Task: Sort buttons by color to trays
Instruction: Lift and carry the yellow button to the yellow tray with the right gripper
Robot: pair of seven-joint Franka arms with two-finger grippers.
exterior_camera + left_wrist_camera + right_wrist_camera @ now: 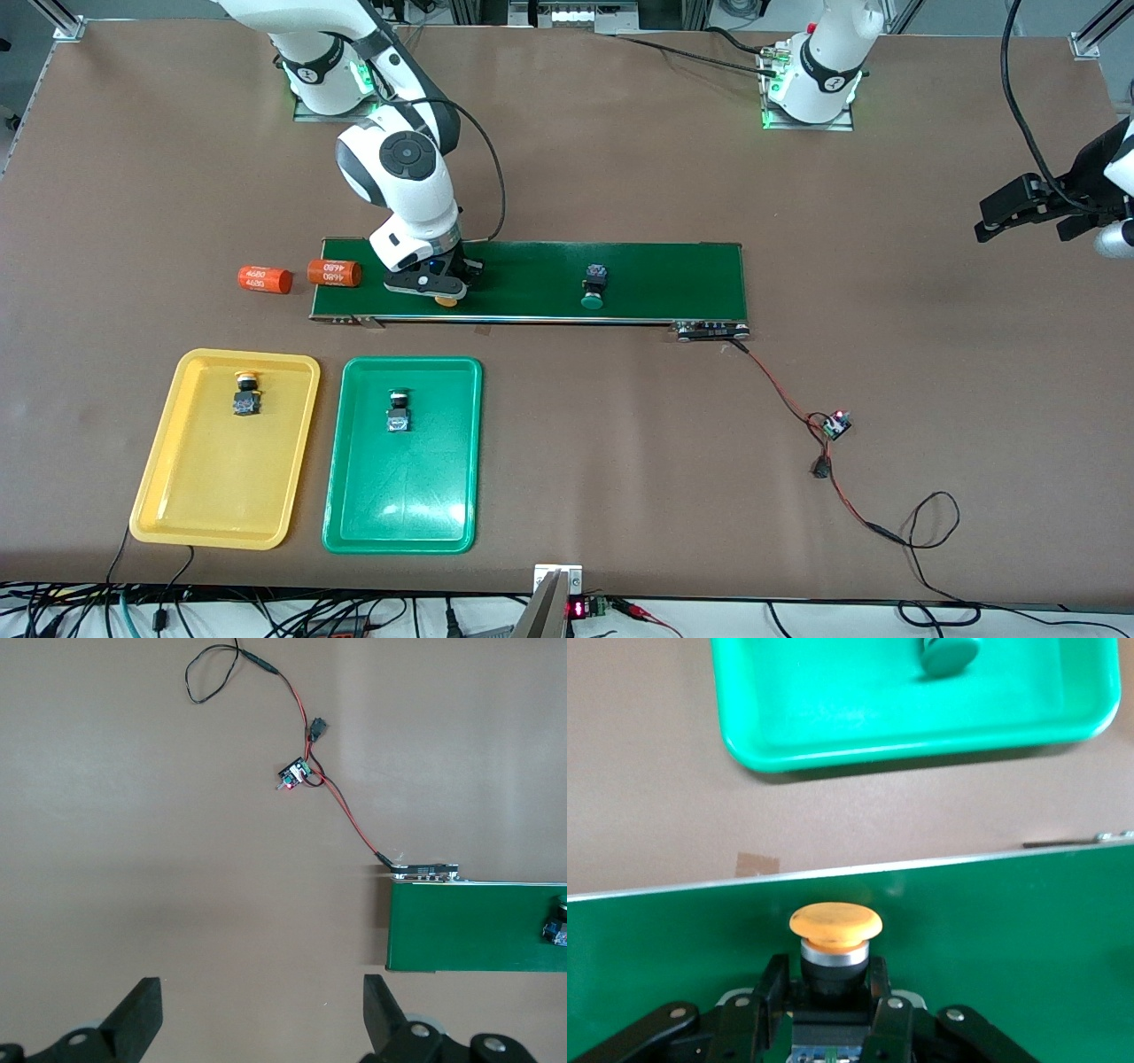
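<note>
STEP: pick of third button | RIGHT CLAW: centre-left of frame, clamped on yellow-capped black push-button switch lying on long dark-green belt | LEFT CLAW: spread wide, waiting over bare brown counter | NEXT: lift, carry to shallow yellow plastic tray, lower left.

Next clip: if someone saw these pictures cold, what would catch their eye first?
Probably the right gripper down on the long green belt, shut on a yellow button. Next, the two bright trays nearer the camera: the yellow tray and the green tray, each holding one button already. One green button waits farther along the belt, while the left gripper hangs open over bare table.
</note>
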